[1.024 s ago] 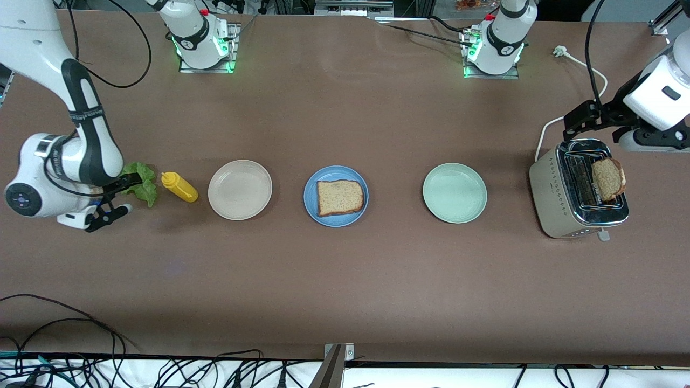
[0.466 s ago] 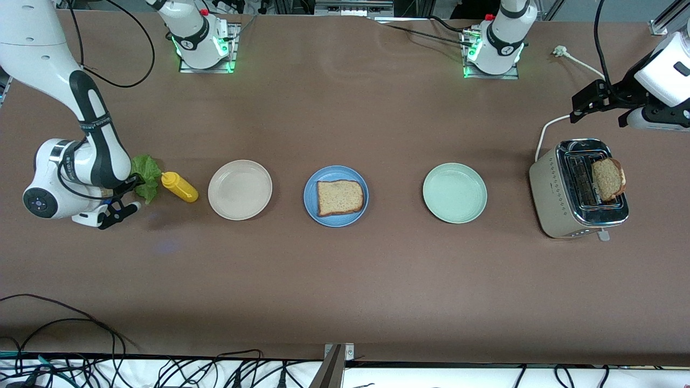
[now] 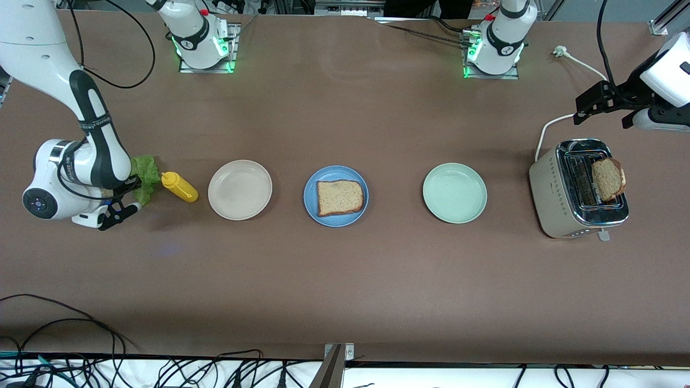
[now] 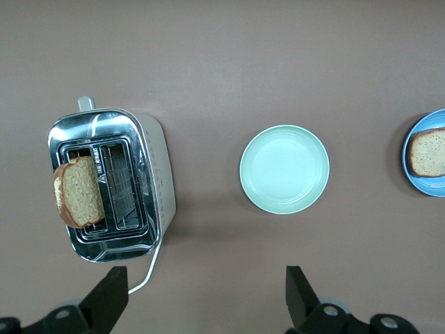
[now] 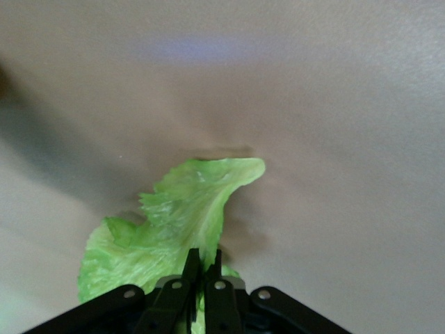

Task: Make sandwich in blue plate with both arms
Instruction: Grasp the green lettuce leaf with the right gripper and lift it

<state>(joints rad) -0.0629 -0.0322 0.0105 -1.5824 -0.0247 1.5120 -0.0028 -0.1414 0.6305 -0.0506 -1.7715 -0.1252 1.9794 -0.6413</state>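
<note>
Lettuce leaf [image 3: 144, 171] is half hidden in the front view: the right arm's wrist covers its end toward that arm, and the right gripper [image 3: 125, 198] sits at the leaf's 7 o'clock edge. In the right wrist view the leaf [image 5: 177, 223] shows ruffled and pale green, its lower part cut off by the picture's edge, with the right gripper [image 5: 203, 275] pressed together on it, pinching the leaf between its fingertips.

Toast slice [image 3: 339, 197] lies flat in the blue plate [image 3: 311, 189] at the middle of the table. A yellow squeeze bottle [image 3: 179, 187] lies just beside the leaf at its 3 o'clock, between leaf and beige plate [image 3: 240, 189]. At 3 o'clock from the blue plate come the pale green plate [image 3: 454, 193] and then the toaster [image 3: 560, 202], where a second slice [image 3: 608, 179] stands tilted in a slot.

Left gripper [image 3: 606, 105] hangs over the table at the toaster's 12 o'clock, its fingers [image 4: 110, 296] spread wide and holding nothing; only their tips enter the left wrist view, the rest cut off.
</note>
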